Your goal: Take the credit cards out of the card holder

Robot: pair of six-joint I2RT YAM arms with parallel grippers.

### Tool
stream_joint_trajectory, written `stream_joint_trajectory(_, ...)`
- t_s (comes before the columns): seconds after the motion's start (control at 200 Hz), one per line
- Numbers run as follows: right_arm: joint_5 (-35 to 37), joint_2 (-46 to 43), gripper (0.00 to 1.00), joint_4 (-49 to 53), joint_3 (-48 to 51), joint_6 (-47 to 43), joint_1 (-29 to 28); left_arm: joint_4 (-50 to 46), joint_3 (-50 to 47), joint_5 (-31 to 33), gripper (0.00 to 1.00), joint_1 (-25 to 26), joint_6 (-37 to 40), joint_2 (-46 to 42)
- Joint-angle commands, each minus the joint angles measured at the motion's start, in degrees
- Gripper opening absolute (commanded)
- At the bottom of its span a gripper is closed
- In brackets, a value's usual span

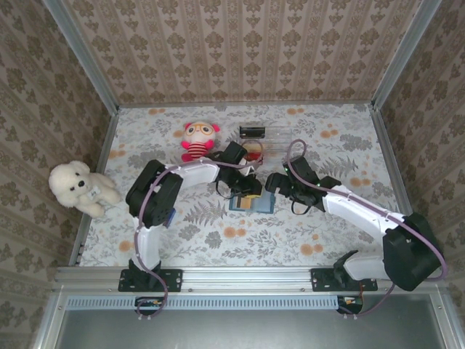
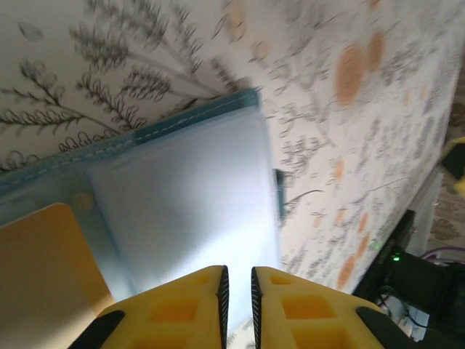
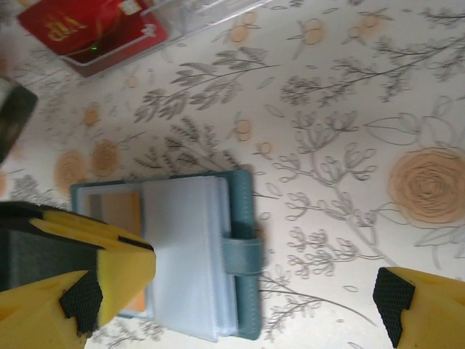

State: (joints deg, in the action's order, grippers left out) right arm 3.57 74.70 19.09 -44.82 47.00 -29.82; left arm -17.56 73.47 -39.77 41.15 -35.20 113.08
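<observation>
The teal card holder [image 1: 260, 205] [image 3: 245, 218] lies open on the floral table, its clear inner sleeves [image 2: 189, 203] facing up. An orange-gold credit card [image 2: 36, 276] [image 3: 120, 211] sits in a slot on one side. A red credit card [image 3: 94, 29] lies in the clear tray. My left gripper [image 1: 249, 193] [image 2: 237, 291] hovers over the sleeves. Its yellow jaws are nearly closed, with only a thin slit between them and nothing visibly pinched. My right gripper [image 1: 276, 182] [image 3: 247, 305] stands wide open beside and above the holder's strap side, holding nothing.
A clear plastic tray [image 1: 276, 137] [image 3: 211, 14] with a small black block [image 1: 252, 131] stands just beyond the holder. A pink-and-red doll [image 1: 197, 139] sits at the back. A white plush dog [image 1: 78, 187] rests by the left wall.
</observation>
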Motion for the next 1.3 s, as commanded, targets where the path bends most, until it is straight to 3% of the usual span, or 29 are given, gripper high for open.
stream_joint_trajectory(0.0,-5.55,-1.57,0.98,-5.15,0.58,-1.06,0.26,0.62,-0.99,-0.96,0.22,-2.51,-0.83,-6.32)
stream_joint_trajectory(0.295,-12.41,3.82,0.89,-10.15,-3.17,-2.25,-2.81,-2.04,-9.79,9.03,0.31,-10.82,-1.41,-14.60)
stream_joint_trajectory(0.605,-18.43,15.09,0.53,-16.06,-6.84,1.55,-4.65,-0.11,-15.32,8.70,0.24,-11.97,-2.55,-15.90)
stream_joint_trajectory(0.835,-17.73,20.80,0.32,-14.61,-8.31,5.23,-4.64,0.43,-14.64,7.68,0.21,-10.33,-2.56,-12.57)
stream_joint_trajectory(1.295,-17.37,25.30,0.21,-10.48,-11.08,5.73,-4.63,0.73,-11.98,7.39,0.15,-8.19,-2.90,-8.01)
